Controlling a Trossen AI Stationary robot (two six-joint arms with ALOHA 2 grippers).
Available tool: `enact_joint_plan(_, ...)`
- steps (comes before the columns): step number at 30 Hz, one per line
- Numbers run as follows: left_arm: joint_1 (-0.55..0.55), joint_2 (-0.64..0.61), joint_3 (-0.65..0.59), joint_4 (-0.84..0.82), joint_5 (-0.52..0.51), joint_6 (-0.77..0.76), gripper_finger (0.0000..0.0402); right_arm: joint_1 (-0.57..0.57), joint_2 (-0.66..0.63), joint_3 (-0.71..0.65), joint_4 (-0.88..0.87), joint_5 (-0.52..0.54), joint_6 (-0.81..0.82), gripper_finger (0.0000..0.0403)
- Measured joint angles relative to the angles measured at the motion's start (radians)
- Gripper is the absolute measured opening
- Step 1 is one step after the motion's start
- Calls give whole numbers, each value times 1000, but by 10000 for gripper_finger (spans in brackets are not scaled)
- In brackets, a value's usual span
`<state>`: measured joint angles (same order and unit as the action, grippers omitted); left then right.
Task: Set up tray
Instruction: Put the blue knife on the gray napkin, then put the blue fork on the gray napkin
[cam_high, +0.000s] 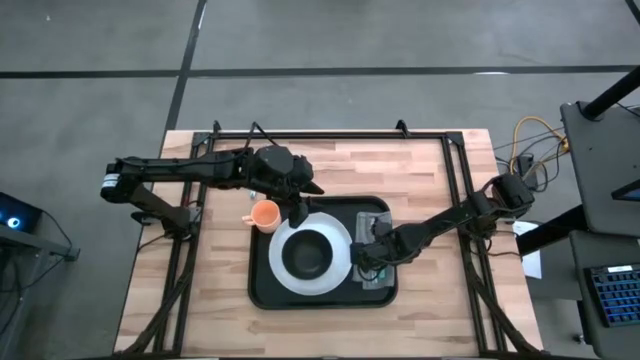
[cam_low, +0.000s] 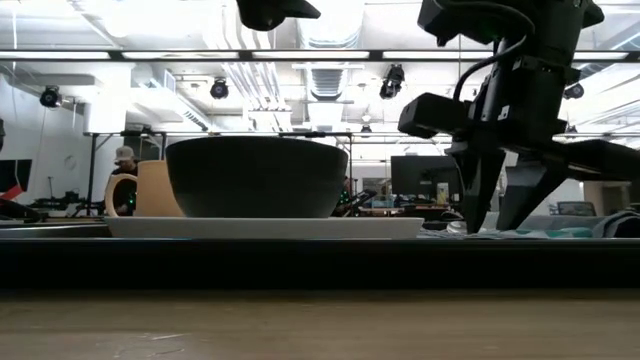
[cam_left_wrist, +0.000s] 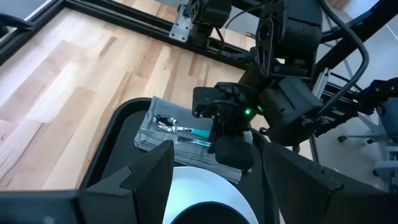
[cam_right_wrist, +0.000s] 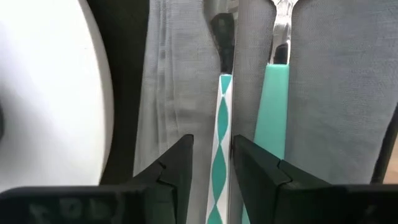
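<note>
The black tray (cam_high: 262, 290) lies mid-table. It carries a white plate (cam_high: 345, 262) with a dark bowl (cam_high: 308, 257) on it, and a grey napkin (cam_high: 376, 215) along its right side. An orange mug (cam_high: 265, 215) stands at the tray's far left corner. Two teal-handled utensils lie on the napkin (cam_right_wrist: 168, 93): one with a slim patterned handle (cam_right_wrist: 219, 124), one with a plain handle (cam_right_wrist: 275, 99). My right gripper (cam_right_wrist: 211, 162) points down, open, with a finger on either side of the patterned handle. My left gripper (cam_left_wrist: 214, 180) hangs open above the plate's far edge.
Bare wooden tabletop (cam_high: 200, 300) surrounds the tray on all sides. A black metal frame (cam_high: 330, 135) runs along the table's far edge and down both sides. In the low view the bowl (cam_low: 255, 178) and mug (cam_low: 145, 190) stand tall to the left of my right gripper (cam_low: 497, 215).
</note>
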<state>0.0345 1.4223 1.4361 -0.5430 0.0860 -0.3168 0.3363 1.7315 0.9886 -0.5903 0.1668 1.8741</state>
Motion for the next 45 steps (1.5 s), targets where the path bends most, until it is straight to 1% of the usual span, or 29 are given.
enact_joint_plan(5, 0, 0, 0, 0, 0, 3, 226, 0, -31, 0, -5, -3, -14, 93)
enact_joint_plan(8, 0, 0, 0, 0, -1, 4, 226, 1, -70, 0, -21, 1, -19, 89)
enact_joint_plan(10, 0, 0, 0, 0, -24, -1, 226, 2, -105, 0, -44, 29, -22, 86)
enact_joint_plan(11, -1, 0, 0, 0, -54, -20, 226, 2, -124, 0, -59, 49, -29, 86)
enact_joint_plan(13, -1, 0, 0, -10, -163, -76, 226, 2, -167, 0, -92, 94, -54, 86)
enact_joint_plan(14, -1, 0, 0, -33, -240, -119, 226, -1, -191, 1, -108, 114, -73, 87)
enact_joint_plan(15, -1, 0, 0, -69, -334, -168, 226, -2, -213, 0, -124, 134, -97, 89)
enact_joint_plan(18, 2, -1, -14, -256, -680, -303, 226, -2, -272, 0, -137, 219, -179, 96)
enact_joint_plan(19, 14, -2, -27, -316, -759, -334, 226, -2, -291, 0, -140, 245, -201, 100)
enact_joint_plan(20, 33, -2, -43, -362, -792, -360, 226, -3, -311, 0, -138, 265, -224, 104)
enact_joint_plan(21, 59, -2, -61, -391, -789, -382, 226, -2, -329, 0, -138, 284, -250, 109)
enact_joint_plan(23, 122, -2, -118, -412, -704, -426, 226, -2, -365, 0, -135, 326, -317, 122)
enact_joint_plan(24, 153, -2, -154, -404, -656, -445, 226, -2, -382, 0, -134, 348, -350, 130)
enact_joint_plan(26, 208, -2, -231, -367, -613, -467, 226, -3, -419, 0, -133, 386, -424, 147)
enact_joint_plan(29, 288, -2, -326, -319, -607, -497, 226, -3, -467, 1, -131, 435, -513, 172)
enact_joint_plan(34, 422, -2, -436, -283, -601, -490, 226, -14, -528, 6, -120, 440, -620, 201)
enact_joint_plan(36, 468, -1, -474, -222, -569, -431, 225, -20, -541, 8, -90, 440, -662, 206)
enact_joint_plan(39, 518, 0, -510, -101, -505, -350, 221, -25, -547, 19, 0, 440, -759, 210)
enact_joint_plan(42, 542, 0, -527, -51, -511, -340, 215, -30, -540, 36, 82, 439, -842, 210)
enact_joint_plan(45, 566, 0, -545, -7, -506, -339, 208, -40, -524, 57, 112, 439, -864, 210)
